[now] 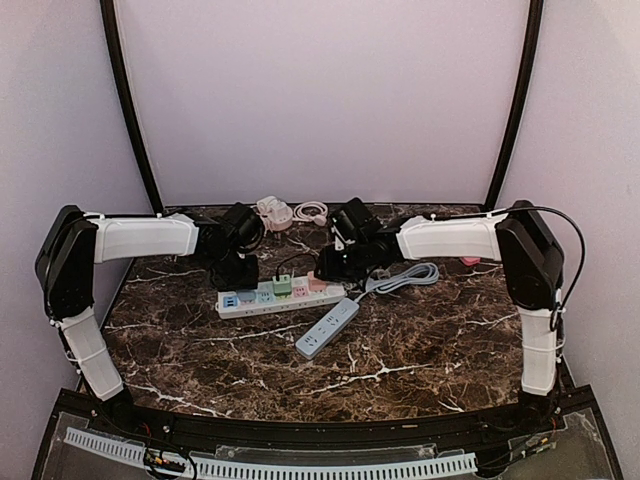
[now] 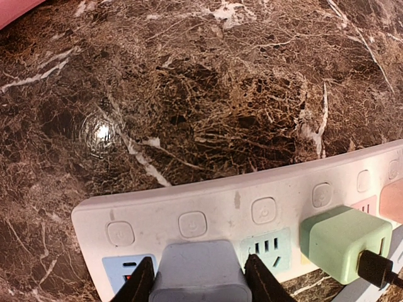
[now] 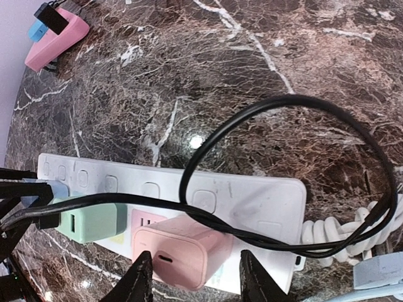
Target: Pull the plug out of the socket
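Left gripper [image 2: 199, 282] holding grey plug [image 2: 199, 263]; right gripper [image 3: 195, 272] straddling pink plug [image 3: 181, 253] at strip's [image 3: 255, 202] 3 o'clock end, clamp unclear; black cable [image 3: 283, 100] likely snagging.

No words, brands or numbers legible in any view. Only signs: a faint round power-type icon on each of the switch buttons [image 2: 263, 210] along the white power strip [image 2: 157, 204], seen in left wrist view, lines too faint to make out fully. Same buttons in right wrist view and top view too small or blurred, nothing readable
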### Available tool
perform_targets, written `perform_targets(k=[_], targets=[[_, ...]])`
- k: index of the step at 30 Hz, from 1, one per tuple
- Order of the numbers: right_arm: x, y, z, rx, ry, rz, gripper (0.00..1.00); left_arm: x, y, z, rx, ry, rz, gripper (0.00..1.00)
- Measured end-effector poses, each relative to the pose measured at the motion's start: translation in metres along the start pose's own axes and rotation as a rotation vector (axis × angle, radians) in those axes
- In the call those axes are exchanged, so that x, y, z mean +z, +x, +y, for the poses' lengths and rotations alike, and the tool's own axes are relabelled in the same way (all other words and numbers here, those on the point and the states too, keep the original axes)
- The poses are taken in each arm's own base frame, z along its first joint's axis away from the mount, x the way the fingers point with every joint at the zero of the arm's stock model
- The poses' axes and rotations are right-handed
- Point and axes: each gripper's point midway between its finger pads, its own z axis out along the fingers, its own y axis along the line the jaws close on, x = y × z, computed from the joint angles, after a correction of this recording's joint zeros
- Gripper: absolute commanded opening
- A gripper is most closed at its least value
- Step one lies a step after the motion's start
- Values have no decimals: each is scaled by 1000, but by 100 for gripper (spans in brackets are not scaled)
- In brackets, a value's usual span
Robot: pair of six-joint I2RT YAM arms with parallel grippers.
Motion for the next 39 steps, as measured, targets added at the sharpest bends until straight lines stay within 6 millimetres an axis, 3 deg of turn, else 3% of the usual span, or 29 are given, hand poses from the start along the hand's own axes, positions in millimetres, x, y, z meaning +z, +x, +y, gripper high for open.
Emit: perform_targets(k=[8,23,31,39], targets=[[8,-2,11,-16,-11,-11,33,-3,2,-2,20,-17,19,20],[14,-9,17,-32,2,-65,35,-11,1,1,42,-61,24,17],[13,0,22,-52,-27,-77,44,-4,7,5,21,-65,15,15],[4,25,21,-62,-47,-5,39,-4,7,5,7,-61,-5,15]])
